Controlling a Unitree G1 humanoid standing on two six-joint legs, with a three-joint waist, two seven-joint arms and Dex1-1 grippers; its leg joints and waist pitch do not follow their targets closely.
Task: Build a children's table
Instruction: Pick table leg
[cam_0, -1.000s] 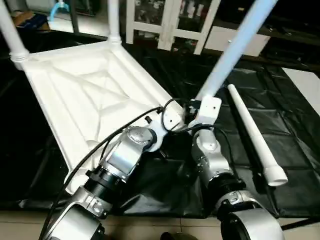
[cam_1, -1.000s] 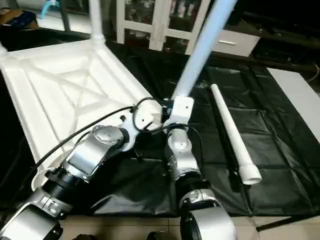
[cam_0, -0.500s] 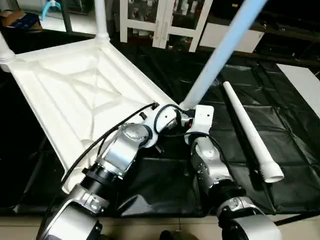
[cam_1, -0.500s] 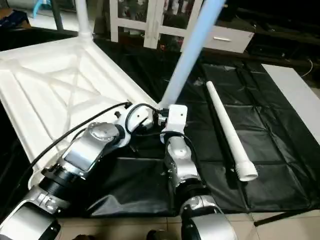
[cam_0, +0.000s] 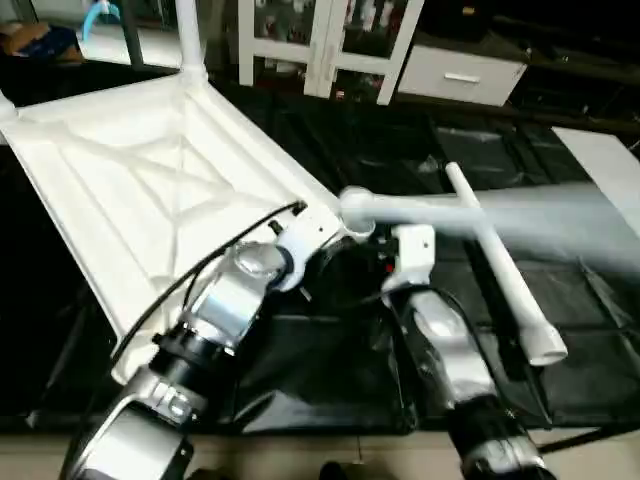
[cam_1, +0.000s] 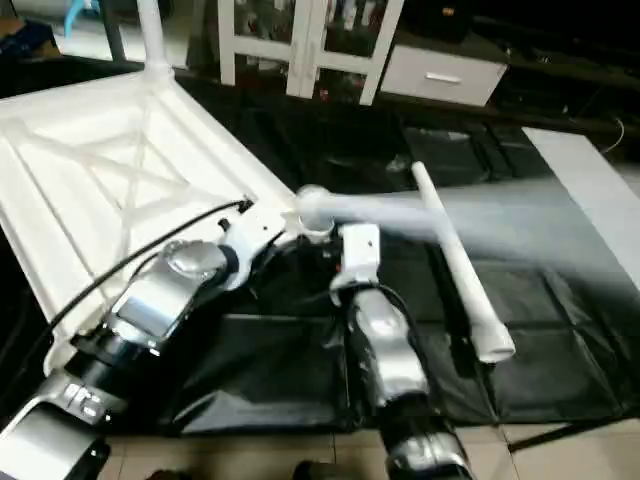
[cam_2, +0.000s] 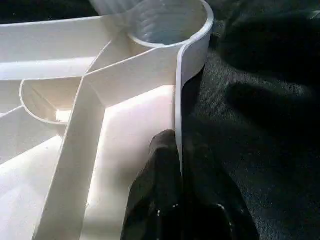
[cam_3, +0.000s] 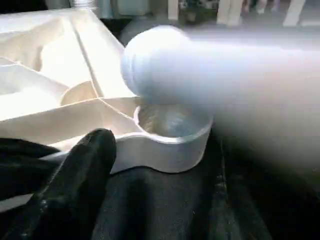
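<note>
The white tabletop (cam_0: 150, 170) lies upside down on the black cover, its X-ribs facing up. Two legs stand in its far corners, one of them at the back (cam_0: 187, 35). My left gripper (cam_2: 178, 145) is shut on the thin rim just below the near corner socket (cam_2: 165, 22). A third leg (cam_0: 450, 212), blurred, tips over to the right with its thick end just above that socket (cam_3: 172, 125). My right gripper (cam_3: 160, 150) stands open beside the socket, one black finger (cam_3: 95, 150) in sight, holding nothing. A further leg (cam_0: 505, 275) lies flat on the right.
White cabinets (cam_0: 330, 40) stand behind the work surface, and a white board (cam_0: 610, 160) lies at the far right. The black cover ends at the near edge (cam_0: 300, 420) by my forearms. A black cable runs along my left arm (cam_0: 200, 270).
The leg that rose slanting from the near corner socket has toppled to the right and left the socket. My right gripper has let it go. The left grip is unchanged; the camera shifted.
</note>
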